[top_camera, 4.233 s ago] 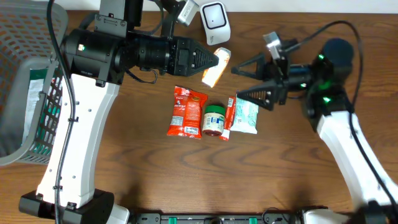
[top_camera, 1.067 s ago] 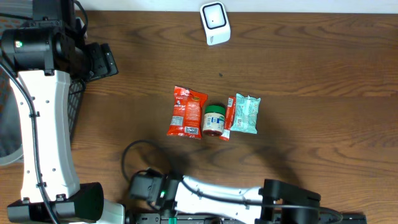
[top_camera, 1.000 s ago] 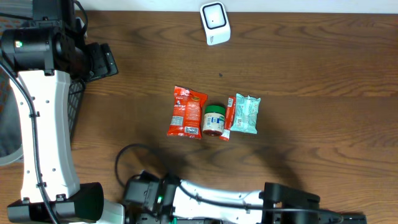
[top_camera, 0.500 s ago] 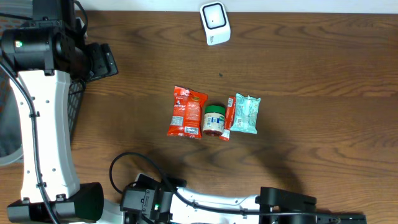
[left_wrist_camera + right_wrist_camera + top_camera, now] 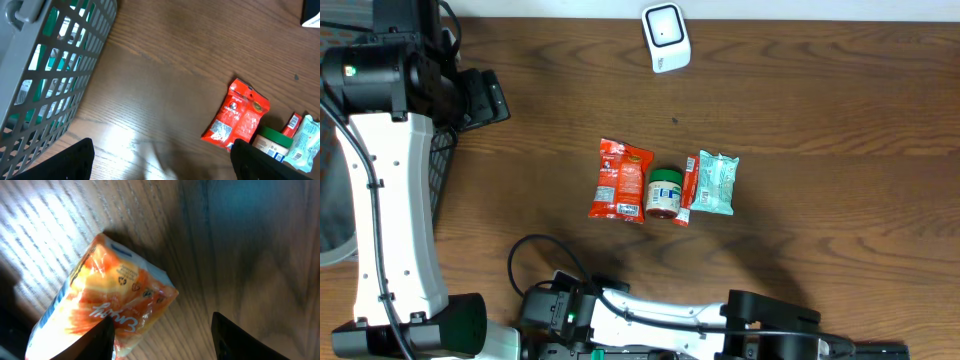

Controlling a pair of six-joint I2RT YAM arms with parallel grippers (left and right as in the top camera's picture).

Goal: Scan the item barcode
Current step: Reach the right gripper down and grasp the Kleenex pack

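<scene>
The right fingers (image 5: pixel 227 340) stand partly apart, dark and blurred at the bottom of the right wrist view, with bare wood grain showing in the gap between them. The orange pouch (image 5: pixel 105 312), the item to be scanned, lies tilted on the table (image 5: pixel 820 120) across the lower left of that view. One of its corners reaches toward the gap, and the nearer finger overlaps its lower edge in the picture. Whether that finger touches the pouch I cannot tell, but the pouch is not clamped between the two. From overhead the pouch is hidden. The right arm (image 5: pixel 650 320) lies folded low along the near edge of the table, with its wrist at the left end.

The left fingers (image 5: pixel 75 160) are spread wide, one tip toward each bottom corner of the left wrist view. They grip nothing, and only table shows between them. They hang near the grey mesh basket (image 5: pixel 60 75) at the table's left side, which has green-and-white packaging inside. The left arm (image 5: pixel 390 200) rises along that same side.

A short row of goods lies mid-table, well apart from both pairs of fingers. It is made up of a red snack packet (image 5: pixel 620 180), a green-lidded jar (image 5: pixel 665 193) just beside it, a slim red sachet (image 5: pixel 686 190) against the jar's other side, and a pale teal packet (image 5: pixel 717 183) next to the sachet. The white barcode scanner (image 5: pixel 666 37) sits at the far edge of the table, well apart from that row.
</scene>
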